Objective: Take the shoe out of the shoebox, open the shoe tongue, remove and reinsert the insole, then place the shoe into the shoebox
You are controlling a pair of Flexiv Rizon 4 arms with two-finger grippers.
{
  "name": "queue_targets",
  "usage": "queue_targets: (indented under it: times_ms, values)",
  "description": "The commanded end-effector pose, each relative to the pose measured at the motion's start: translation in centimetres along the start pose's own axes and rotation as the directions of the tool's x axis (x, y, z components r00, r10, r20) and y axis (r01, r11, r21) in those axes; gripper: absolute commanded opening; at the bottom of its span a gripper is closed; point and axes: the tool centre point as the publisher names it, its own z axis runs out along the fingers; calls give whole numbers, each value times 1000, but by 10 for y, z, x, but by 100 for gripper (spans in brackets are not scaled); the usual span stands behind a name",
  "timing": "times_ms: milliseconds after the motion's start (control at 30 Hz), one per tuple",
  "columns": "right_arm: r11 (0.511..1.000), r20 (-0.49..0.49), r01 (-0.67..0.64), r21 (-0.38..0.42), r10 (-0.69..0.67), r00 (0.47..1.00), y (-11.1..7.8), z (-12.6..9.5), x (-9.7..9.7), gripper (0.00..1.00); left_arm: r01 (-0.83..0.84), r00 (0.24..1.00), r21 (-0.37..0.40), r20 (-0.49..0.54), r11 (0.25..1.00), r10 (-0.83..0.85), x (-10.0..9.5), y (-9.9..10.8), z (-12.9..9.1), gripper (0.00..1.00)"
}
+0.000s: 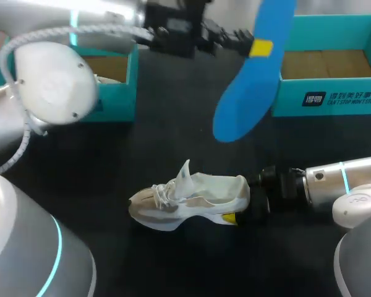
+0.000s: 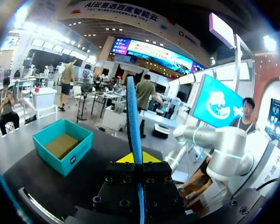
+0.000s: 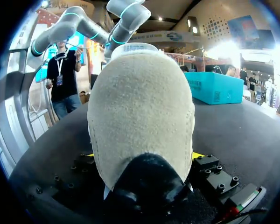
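Insole (image 1: 250,86) is out of the shoe and hangs in the upper middle of the head view, blue and nearly upright. My left pincer (image 1: 260,47) pinches it near the middle, fingers closed flat on its two faces; holding it high keeps it clear of the shoe. As far as I can tell, the shoe (image 1: 191,199) rests on the bench (image 1: 173,266) in the lower middle, tongue (image 1: 184,176) pulled up so the mouth is open. My right pincer (image 1: 238,213) clamps the heel from both sides, I judge to steady it for reinsertion. One teal shoebox (image 1: 334,99) waits at the upper right, well apart
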Motion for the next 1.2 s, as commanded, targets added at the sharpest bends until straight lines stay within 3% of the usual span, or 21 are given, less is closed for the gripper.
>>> queue_targets:
  times_ms: [33, 333, 500, 767, 1200]
  values:
    - [1000, 0, -2, 6, 2, 1000, 1, 1, 1, 0, 32, 996, 53, -83, 998, -28, -6, 9, -34, 0]
    - [1000, 0, -2, 6, 2, 1000, 1, 1, 1, 0, 32, 996, 53, -83, 998, -28, -6, 9, -34, 0]
    - [1000, 0, -2, 6, 2, 1000, 1, 1, 1, 0, 68, 997, 135, -49, 989, -62, 7, 7, -68, 0]
    - [1000, 0, -2, 6, 2, 1000, 1, 1, 1, 0, -12, 999, 141, -37, 990, 17, 35, -5, -111, 0]
    - [1000, 0, -2, 6, 2, 1000, 1, 1, 1, 0, -12, 995, 124, -94, 992, 24, 41, -9, -123, 0]
